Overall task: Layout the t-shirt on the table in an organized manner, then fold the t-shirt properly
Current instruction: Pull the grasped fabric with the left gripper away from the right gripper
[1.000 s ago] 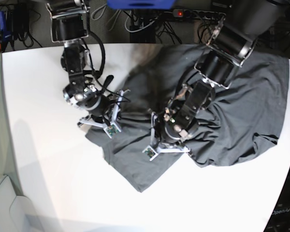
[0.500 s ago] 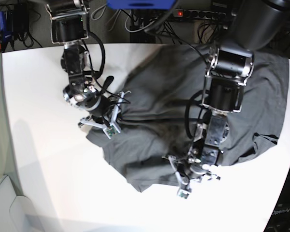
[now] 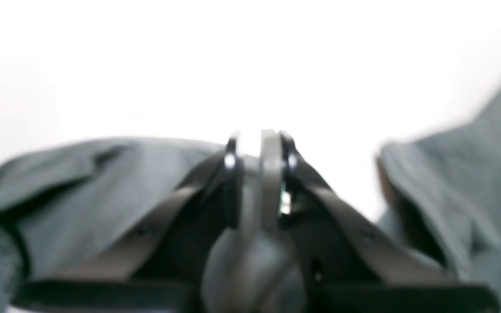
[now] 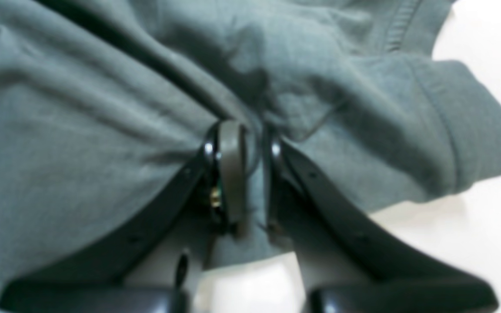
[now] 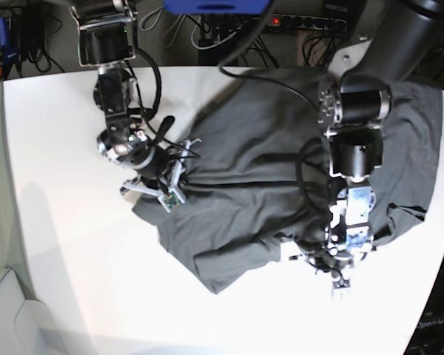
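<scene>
Spreading out the dark charcoal-grey cotton t-shirt (image 5: 281, 148), I am at the layout step: the cloth lies rumpled over the large smooth white table (image 5: 66, 244), covering the stretch from its centre out toward twelve and three o'clock, with a loose point of fabric sagging toward six o'clock. My right gripper (image 4: 244, 143), at about nine o'clock from the shirt's middle in the base view, has its jaws nearly together with a thin fold of the shirt pinched between them, beside a hemmed edge. My left gripper (image 3: 261, 145), down near five o'clock, also has its jaws drawn close; a thin grey strip appears to sit between them, though the wrist view is too blurred for me to say for certain that it is cloth. Folding has not begun. By my judgement, the next move calls for drawing my two holds apart so that the wrinkles between them pull flat, keeping the fabric low over the table.
</scene>
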### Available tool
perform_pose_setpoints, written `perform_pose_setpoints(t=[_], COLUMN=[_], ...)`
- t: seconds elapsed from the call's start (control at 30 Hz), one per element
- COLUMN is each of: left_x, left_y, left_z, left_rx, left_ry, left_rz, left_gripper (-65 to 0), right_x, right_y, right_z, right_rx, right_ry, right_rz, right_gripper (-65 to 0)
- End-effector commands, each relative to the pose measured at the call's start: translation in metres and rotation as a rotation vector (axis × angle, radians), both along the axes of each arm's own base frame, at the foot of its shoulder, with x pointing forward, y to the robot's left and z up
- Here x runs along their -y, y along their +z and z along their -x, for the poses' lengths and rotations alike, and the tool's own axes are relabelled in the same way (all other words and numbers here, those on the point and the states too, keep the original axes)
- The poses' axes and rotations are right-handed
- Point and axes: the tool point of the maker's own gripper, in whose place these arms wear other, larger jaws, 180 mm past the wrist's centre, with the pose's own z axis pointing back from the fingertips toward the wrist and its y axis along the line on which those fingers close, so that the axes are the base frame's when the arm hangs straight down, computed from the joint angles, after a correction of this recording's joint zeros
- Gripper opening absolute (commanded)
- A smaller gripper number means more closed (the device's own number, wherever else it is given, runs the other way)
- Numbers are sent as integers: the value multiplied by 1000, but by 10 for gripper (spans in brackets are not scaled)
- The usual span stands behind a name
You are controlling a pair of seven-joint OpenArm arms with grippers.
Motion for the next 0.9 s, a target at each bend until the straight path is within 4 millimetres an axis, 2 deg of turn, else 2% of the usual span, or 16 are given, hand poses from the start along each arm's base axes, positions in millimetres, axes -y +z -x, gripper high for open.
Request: perform_pose_setpoints(t=[0.0,0.13,0.2,0.27,0.37,0.43,0.47,0.53,0.6,0.67,0.8,0.87], left_x=[-1,9,34,58,105,140,154,184,207,223,218,214], left_y=[31,30,29,46,77,105,114,118,109,83,28,14], left_z=[-19,-18,-17,-20,-22,-19,-16,-4,5,13,20,20], left_rx=[79,57,39,61,94,129,130,108,81,34,-60,-72], left_ry=[3,-8,-29,-55,-151,-235,-271,-353,-439,-509,-533,-535], left_rz=[-4,13,69,118,134,117,108,49,-56,-154,-209,-213], left_gripper=[-586,-585,-584,-584,-584,-584,-584,-584,-584,-584,-586,-587], right_x=[5,5,5,4,3,3,3,3,3,3,3,3], right_y=[-6,-6,-6,-6,-5,-4,-3,-3,-3,-3,-3,-3], right_z=[5,4,5,4,3,2,1,1,1,1,1,1], right_rx=[-35,-33,-35,-33,-32,-30,-27,-25,-25,-25,-25,-24], right_ry=[7,7,7,7,7,7,7,7,7,7,7,7], right_rz=[46,46,46,43,43,43,43,43,43,43,43,42], right_gripper=[-584,-584,-584,-584,-584,-584,-584,-584,-584,-584,-584,-584])
